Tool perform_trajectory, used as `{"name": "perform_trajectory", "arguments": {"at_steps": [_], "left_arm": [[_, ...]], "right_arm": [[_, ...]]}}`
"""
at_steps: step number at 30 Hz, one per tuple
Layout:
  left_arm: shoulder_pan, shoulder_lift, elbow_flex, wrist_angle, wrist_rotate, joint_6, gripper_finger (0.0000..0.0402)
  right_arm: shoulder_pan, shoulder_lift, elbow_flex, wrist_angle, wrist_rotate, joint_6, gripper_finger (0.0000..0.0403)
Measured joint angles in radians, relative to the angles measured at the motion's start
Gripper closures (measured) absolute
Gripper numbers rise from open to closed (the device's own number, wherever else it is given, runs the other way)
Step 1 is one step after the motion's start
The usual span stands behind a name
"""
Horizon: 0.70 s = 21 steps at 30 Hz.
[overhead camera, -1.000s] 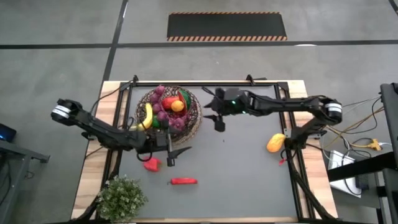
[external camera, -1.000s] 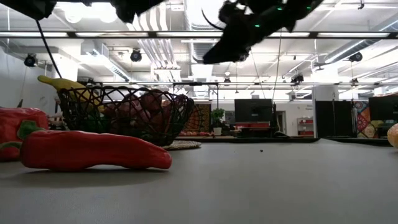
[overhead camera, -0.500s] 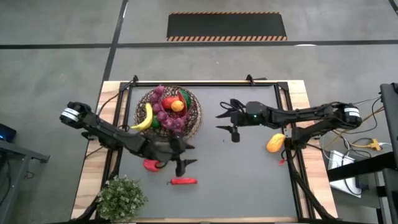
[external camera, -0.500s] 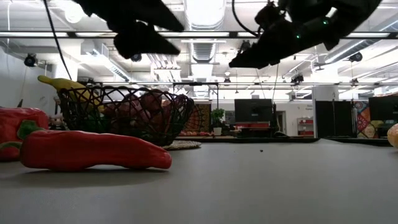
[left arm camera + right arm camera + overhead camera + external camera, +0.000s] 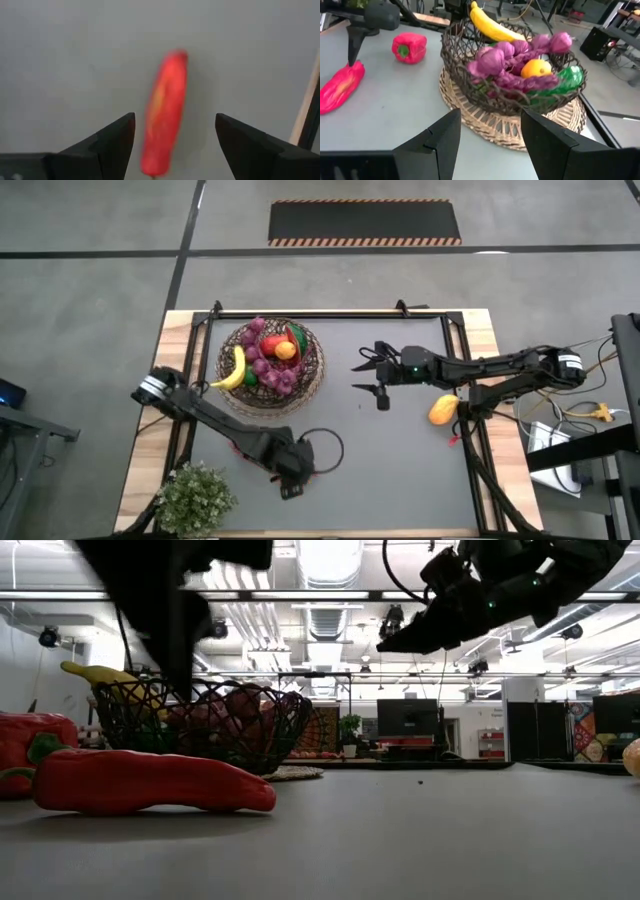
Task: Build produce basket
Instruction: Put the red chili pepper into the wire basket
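We see bare mat on both sides of the red chili [image 5: 164, 112], between the left gripper's [image 5: 175, 137] spread fingers.

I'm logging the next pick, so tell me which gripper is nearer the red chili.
Left. The left gripper hangs directly over the red chili, open fingers on either side of it. The right gripper is open, far off across the table, beside the basket.

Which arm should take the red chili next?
The left. The left gripper hangs open right over the red chili, fingers either side of it. The right gripper is open too, but out mid-table beside the basket.
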Motion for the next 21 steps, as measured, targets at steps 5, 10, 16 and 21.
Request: {"name": "perform_trajectory", "arguments": {"at_steps": [5, 10, 16, 21], "left_arm": [[-0.015, 0.067, 0.011, -0.051, 0.099, -0.043, 0.0143], [-0.015, 0.089, 0.001, -0.053, 0.101, -0.054, 0.0143], [-0.014, 0.092, 0.001, -0.051, 0.095, -0.037, 0.0143], [-0.014, 0.092, -0.012, -0.038, -0.009, -0.036, 0.0143]], "right_arm": [[0.0, -0.001, -0.031, 0.0, 0.0, 0.006, 0.0211], [0.0, -0.002, -0.057, 0.024, 0.0, 0.005, 0.0211], [0.0, -0.002, -0.061, 0.025, 0.0, 0.01, 0.0211], [0.0, -0.002, -0.063, 0.031, 0.0, 0.011, 0.0211]]}}
